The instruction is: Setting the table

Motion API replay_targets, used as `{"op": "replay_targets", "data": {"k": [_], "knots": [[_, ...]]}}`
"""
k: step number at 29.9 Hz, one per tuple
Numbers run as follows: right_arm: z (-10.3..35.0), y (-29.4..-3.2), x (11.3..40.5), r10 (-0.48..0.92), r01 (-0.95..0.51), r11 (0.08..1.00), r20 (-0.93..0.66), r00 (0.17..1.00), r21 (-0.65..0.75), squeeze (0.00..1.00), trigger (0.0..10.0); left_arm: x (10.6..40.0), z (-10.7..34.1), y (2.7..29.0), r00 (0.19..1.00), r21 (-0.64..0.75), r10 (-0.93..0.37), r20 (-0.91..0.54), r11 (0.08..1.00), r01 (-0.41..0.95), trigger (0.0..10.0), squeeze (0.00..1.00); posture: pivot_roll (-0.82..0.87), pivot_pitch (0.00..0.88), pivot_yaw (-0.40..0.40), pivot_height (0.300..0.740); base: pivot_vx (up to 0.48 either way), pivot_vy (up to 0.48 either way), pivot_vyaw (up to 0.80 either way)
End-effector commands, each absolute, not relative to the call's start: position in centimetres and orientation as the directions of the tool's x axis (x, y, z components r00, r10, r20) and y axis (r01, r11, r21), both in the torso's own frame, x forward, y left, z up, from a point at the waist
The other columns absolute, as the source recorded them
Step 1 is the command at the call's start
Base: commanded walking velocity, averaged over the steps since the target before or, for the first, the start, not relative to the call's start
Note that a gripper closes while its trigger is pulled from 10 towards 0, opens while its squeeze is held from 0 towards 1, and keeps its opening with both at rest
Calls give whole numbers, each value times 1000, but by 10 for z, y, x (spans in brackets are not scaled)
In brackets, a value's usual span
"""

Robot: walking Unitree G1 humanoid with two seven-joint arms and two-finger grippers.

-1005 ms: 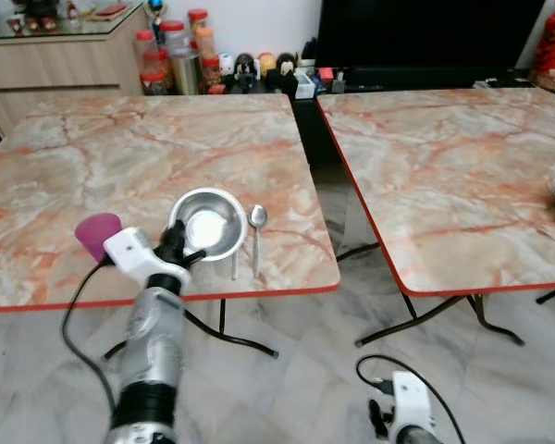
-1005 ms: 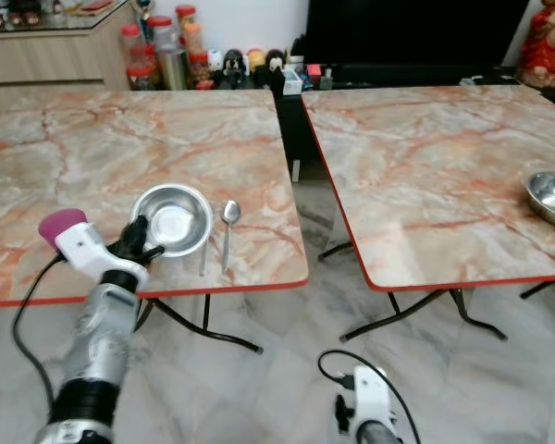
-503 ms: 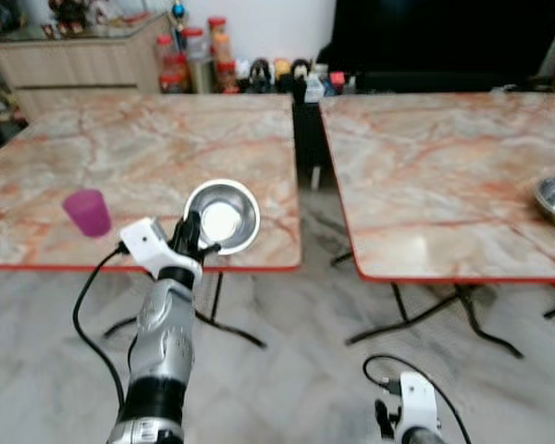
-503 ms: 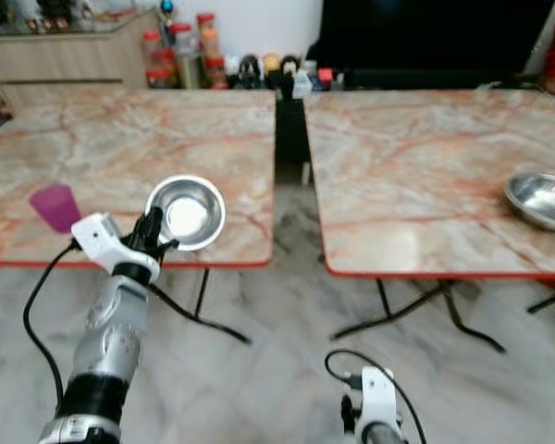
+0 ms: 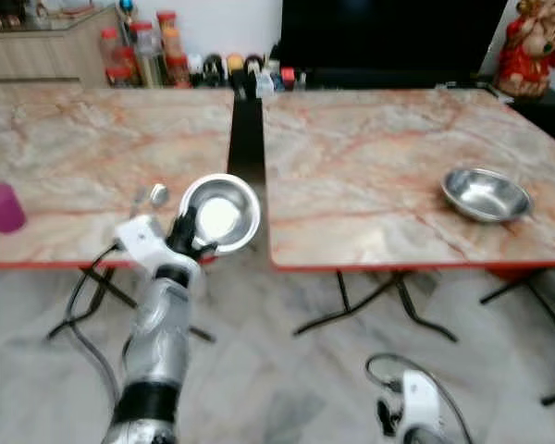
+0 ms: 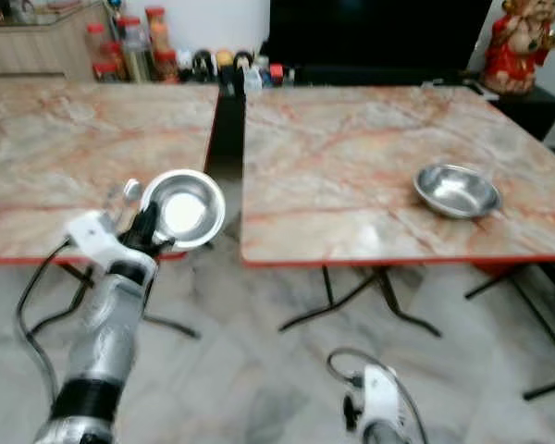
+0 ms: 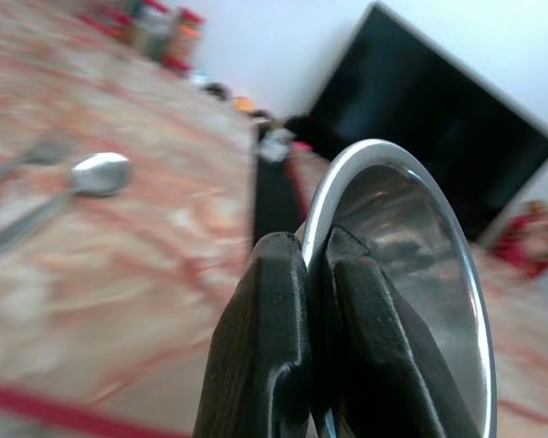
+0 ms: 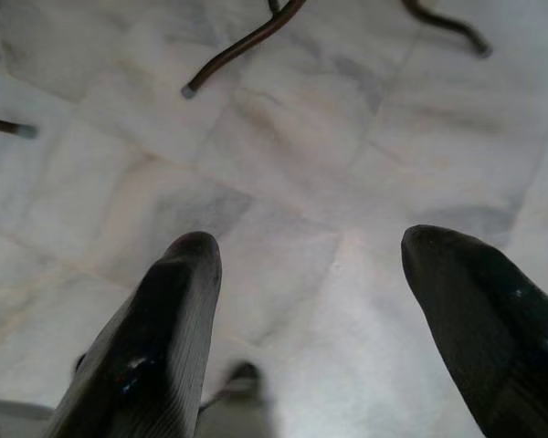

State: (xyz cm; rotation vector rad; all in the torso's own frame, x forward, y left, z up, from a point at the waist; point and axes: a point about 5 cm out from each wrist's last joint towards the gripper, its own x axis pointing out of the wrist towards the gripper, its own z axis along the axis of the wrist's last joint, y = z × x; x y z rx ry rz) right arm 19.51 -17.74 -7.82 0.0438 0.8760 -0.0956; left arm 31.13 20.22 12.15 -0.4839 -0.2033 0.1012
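My left gripper (image 5: 185,232) is shut on the rim of a steel bowl (image 5: 222,212), held up in the air in front of the near edge of the left marble table (image 5: 65,148). In the left wrist view both black fingers (image 7: 265,356) pinch the steel bowl (image 7: 411,265). A spoon (image 5: 155,194) and a fork lie on the left table just left of the bowl, and a purple cup (image 5: 2,205) stands at its left. A second steel bowl (image 5: 486,193) rests on the right marble table (image 5: 370,157). My right gripper (image 8: 301,301) hangs low, open over the floor.
A dark gap separates the two red-edged tables. Jars and small bottles (image 5: 148,55) line the back, beside a black TV (image 5: 379,37) and a red figurine (image 5: 532,42). Black folding table legs (image 5: 370,296) stand on the marble floor.
The camera has swung to the right, bringing the right table and its bowl nearer the middle. My left gripper still holds its bowel-sized steel bowl lifted off the left table.
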Motion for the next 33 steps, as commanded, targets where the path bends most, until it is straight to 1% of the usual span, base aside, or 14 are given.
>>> {"op": "replay_targets", "data": {"k": [1,2,5,8,12,21,33], "knots": [[-76,-190,196,-96,114,993,-761,641,-29,0,10000,306,129,211,961,-482,180,212,874,-58,10000,0,52,0,-19,714,244,-409,0],[-76,-190,196,-95,111,993,-761,642,-30,0,10000,300,125,221,956,-484,214,201,870,-93,10000,0,60,0,-25,714,240,-412,0],[-75,-190,198,-90,104,994,-760,644,-30,0,10000,295,121,231,949,-475,249,192,870,-132,10000,0,66,0,-32,714,242,-410,0],[-75,-189,198,-87,99,995,-759,645,-29,0,10000,294,122,233,947,-475,257,193,869,-139,10000,0,66,0,-32,714,240,-412,0],[-75,-188,199,-82,90,995,-759,646,-31,0,10000,297,128,228,945,-478,250,210,869,-123,10000,0,65,0,-36,714,243,-412,0],[-76,-190,197,-90,101,994,-762,642,-32,0,10000,312,138,202,957,-502,167,239,865,-26,10000,0,48,0,-24,714,245,-410,0],[-76,-190,197,-86,98,995,-761,643,-30,0,10000,312,138,193,961,-505,137,240,863,3,10000,0,51,0,-23,714,245,-409,0]]}}
